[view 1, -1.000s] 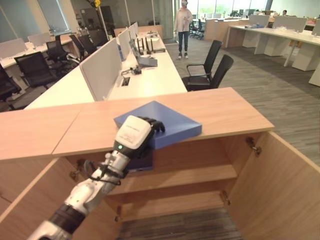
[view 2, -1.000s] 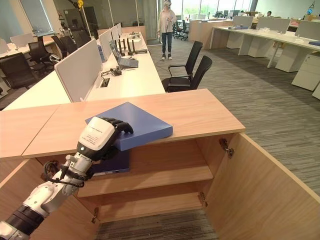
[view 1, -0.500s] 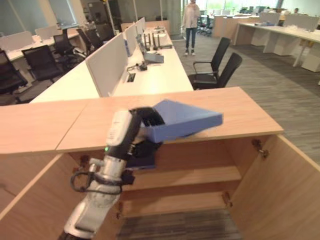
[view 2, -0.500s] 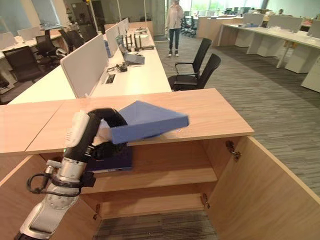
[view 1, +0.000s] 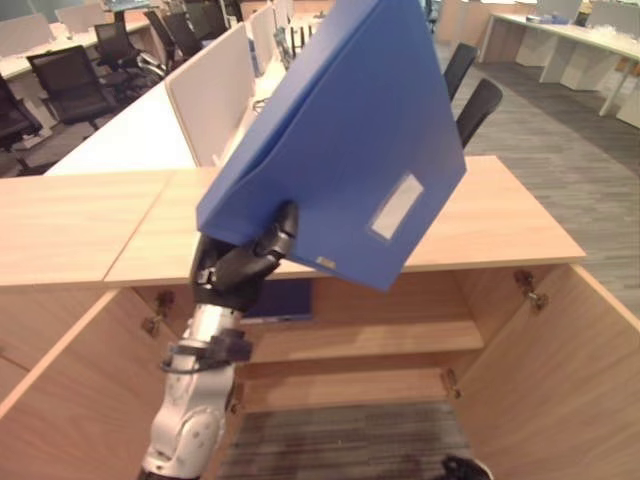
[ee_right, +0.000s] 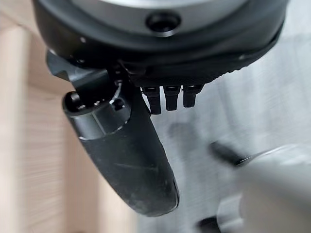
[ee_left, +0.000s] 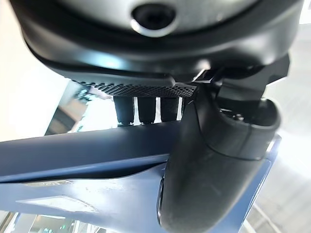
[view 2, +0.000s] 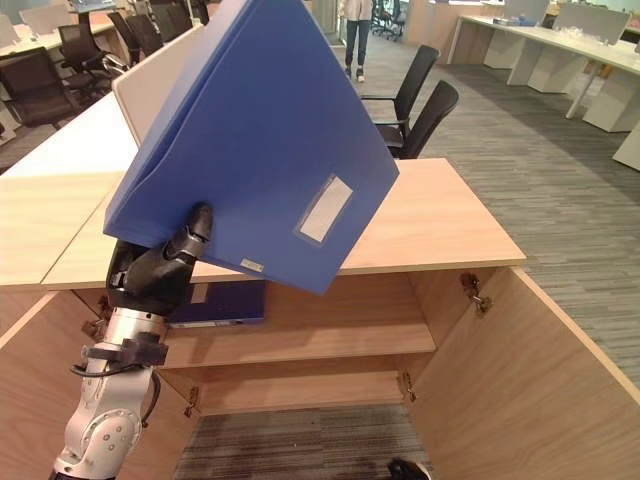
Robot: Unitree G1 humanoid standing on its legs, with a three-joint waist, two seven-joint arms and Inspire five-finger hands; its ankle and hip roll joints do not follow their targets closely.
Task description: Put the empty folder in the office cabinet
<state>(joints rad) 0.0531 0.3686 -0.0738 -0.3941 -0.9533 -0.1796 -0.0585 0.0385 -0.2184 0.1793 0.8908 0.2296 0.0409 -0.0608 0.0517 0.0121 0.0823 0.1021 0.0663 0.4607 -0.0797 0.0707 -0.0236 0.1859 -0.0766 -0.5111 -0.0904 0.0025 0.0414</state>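
The large blue folder [view 1: 340, 130] is held up in the air above the wooden cabinet's top [view 1: 500, 215], tipped steeply with its labelled face towards me. My left hand [view 1: 240, 265] is shut on its lower left corner, thumb on the front face. In the left wrist view the thumb [ee_left: 218, 160] presses on the folder's blue edge [ee_left: 87, 165], with the fingers behind it. The cabinet stands open below, and its upper shelf [view 1: 370, 340] is bare on the right. My right hand [ee_right: 121, 150] hangs with relaxed fingers over the carpet beside pale wood.
A second, darker blue folder [view 1: 280, 300] lies on the left of the upper shelf, just behind my left hand. The cabinet doors [view 1: 580, 390] swing out on both sides. Office desks with partitions [view 1: 205, 100], black chairs [view 1: 475, 100] and a standing person [view 2: 357, 30] lie beyond.
My left hand has lifted the blue folder off the cabinet top and swung it from flat to nearly upright. The camera has also shifted.
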